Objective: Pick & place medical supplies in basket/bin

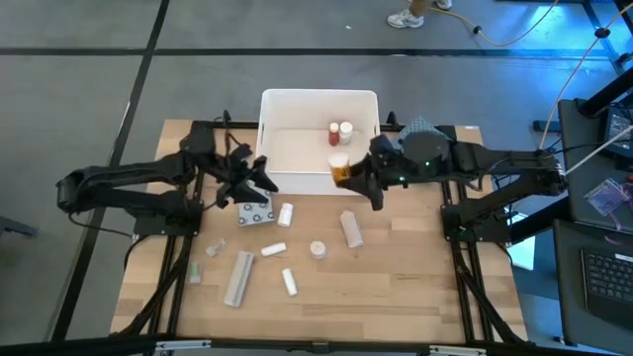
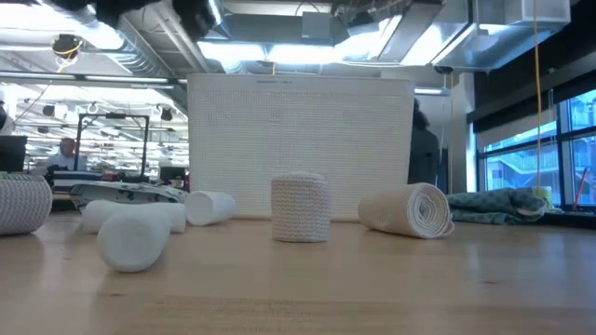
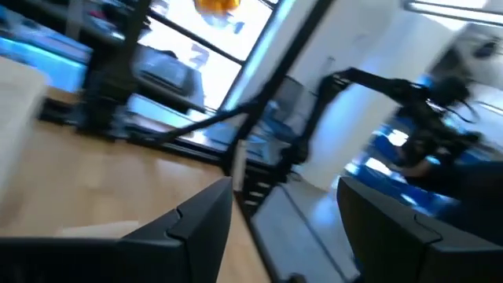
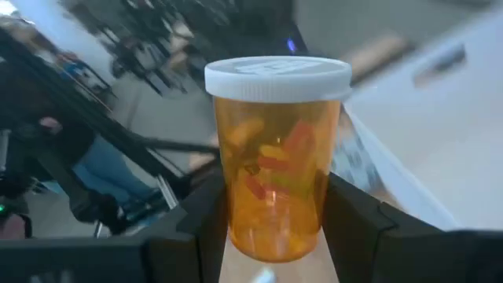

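Note:
The white bin [image 1: 297, 148] stands at the table's far middle, with a red white-capped bottle [image 1: 341, 132] inside; its wall [image 2: 298, 140] fills the middle of the low view. My right gripper [image 1: 354, 180] is shut on an orange white-capped bottle [image 1: 340, 168] at the bin's near rim. My left gripper [image 1: 252, 183] hangs open near the bin's near left corner, above the grey dotted packet [image 1: 255, 213]; nothing lies between its fingers [image 3: 287, 236]. Several white and beige rolls [image 1: 351, 229] [image 1: 317, 249] [image 1: 286, 214] and a long pale tube [image 1: 239, 277] lie on the table. My right gripper [image 4: 275, 236] pinches the orange bottle's lower body [image 4: 271, 212] between its two fingers, one on each side. The white cap [image 4: 277, 76] points up. The bottle is lifted clear of the table, at the bin's near wall.
More rolls [image 1: 274, 249] [image 1: 289, 282] and small pale items [image 1: 216, 247] [image 1: 195, 272] lie on the table's near left half. In the low view, rolls [image 2: 300, 207] [image 2: 410, 209] [image 2: 135, 237] stand or lie before the bin, and a patterned cloth [image 2: 503, 203] lies at the right.

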